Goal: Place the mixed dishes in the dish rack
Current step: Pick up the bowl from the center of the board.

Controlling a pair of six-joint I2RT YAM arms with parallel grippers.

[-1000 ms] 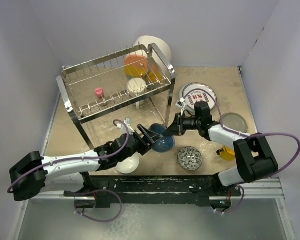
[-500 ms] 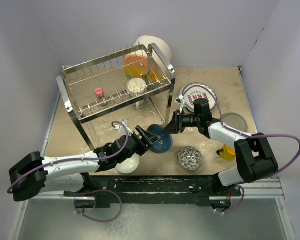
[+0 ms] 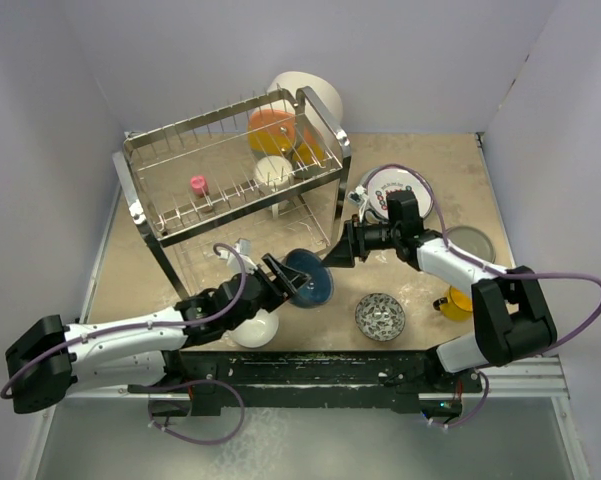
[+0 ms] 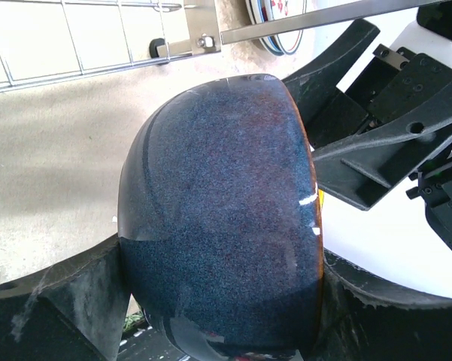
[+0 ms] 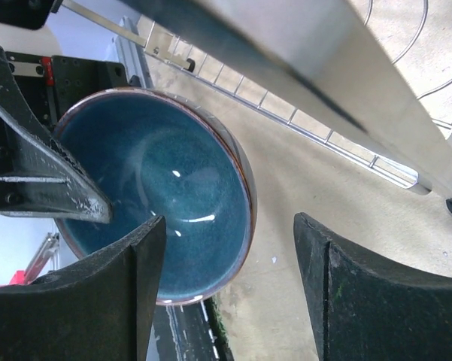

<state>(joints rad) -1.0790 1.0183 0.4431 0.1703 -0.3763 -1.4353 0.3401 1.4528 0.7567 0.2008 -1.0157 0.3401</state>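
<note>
Just in front of the dish rack [image 3: 230, 140], fingers of the left gripper [image 3: 288, 279] clamp the dark blue bowl [image 4: 218, 218] on edge above the table [image 3: 420, 160], probably to slot it upright, while fingers of the right gripper [image 3: 337, 253] gape beside it, empty.

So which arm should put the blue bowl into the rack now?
Left. The left pincer grips the bowl, tilted, near the rack; the right pincer stands open.

table [image 3: 450, 160] bearing dishes | dish rack [image 3: 220, 165] standing far left | red-lettered plate [image 3: 418, 190], grey plate [image 3: 472, 243] lying right | patterned bowl [image 3: 380, 316], yellow cup [image 3: 450, 305], white bowl [image 3: 258, 330] sitting near edge
</note>
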